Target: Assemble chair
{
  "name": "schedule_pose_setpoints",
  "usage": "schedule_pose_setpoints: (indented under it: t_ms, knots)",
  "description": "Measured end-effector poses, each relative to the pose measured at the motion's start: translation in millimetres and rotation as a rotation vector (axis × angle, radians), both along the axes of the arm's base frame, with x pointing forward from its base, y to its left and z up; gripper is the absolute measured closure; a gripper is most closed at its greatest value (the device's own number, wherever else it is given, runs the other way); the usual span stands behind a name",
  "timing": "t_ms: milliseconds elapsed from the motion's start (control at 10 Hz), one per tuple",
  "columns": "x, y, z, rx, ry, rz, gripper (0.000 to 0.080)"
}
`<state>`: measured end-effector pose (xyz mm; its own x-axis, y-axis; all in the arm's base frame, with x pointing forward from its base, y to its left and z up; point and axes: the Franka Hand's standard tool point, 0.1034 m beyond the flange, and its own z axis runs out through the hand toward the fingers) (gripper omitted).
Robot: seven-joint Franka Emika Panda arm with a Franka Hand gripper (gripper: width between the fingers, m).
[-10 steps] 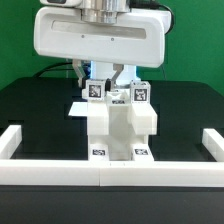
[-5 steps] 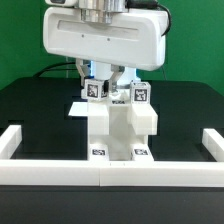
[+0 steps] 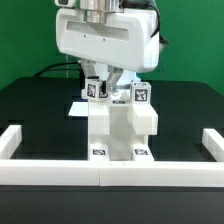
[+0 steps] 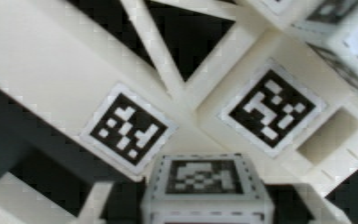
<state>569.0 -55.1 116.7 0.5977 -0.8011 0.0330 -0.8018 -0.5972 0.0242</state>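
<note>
Exterior view, front to back: white border rails (image 3: 100, 168) along the near edge and up both sides of the black table (image 3: 30, 105). Just behind the front rail, touching or almost touching it, the chair (image 3: 118, 125), a blocky white stack at the middle of the table, with two small square tags on its lower front and more tags on the pieces at its top. Directly above, the gripper (image 3: 103, 82), fingers down among the top pieces, about half open; looks pinched on a small tagged part of the chair there, though exactly which part is hard to tell behind the broad white housing. Behind all that, a green backdrop.

Wrist view: very close, blurred. Three black-and-white tags on white faces, one on a small block nearest the lens, two on slanted faces beyond, with dark gaps between white bars. Black fingertips on either side of the small block.

Judged step: seating or turning a top part into the body of the chair. To do it well:
- Keep the grip firm and square on the part; no slipping against smooth plastic.
- Keep the part in line with its socket; any tilt likely to jam it.
- Let the front rail brace the chair; press down, not sideways, or the stack may tip or slide.
- Release only once fully seated.
</note>
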Motion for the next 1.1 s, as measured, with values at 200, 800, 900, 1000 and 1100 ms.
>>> schedule_pose_setpoints:
  t_ms: [200, 800, 900, 1000, 1100]
  knots:
    - [0.1, 1.0, -0.1, 0.000, -0.005, -0.122, 0.0511]
    - [0.4, 3.4, -0.3, 0.010, -0.011, -0.233, 0.0195]
    - [0.3, 3.4, -0.4, 0.009, -0.009, -0.213, 0.0195]
    - [1.1, 3.4, 0.5, 0.007, -0.005, -0.109, 0.0158]
    - [2.4, 3.4, 1.5, 0.007, -0.004, 0.002, 0.0158]
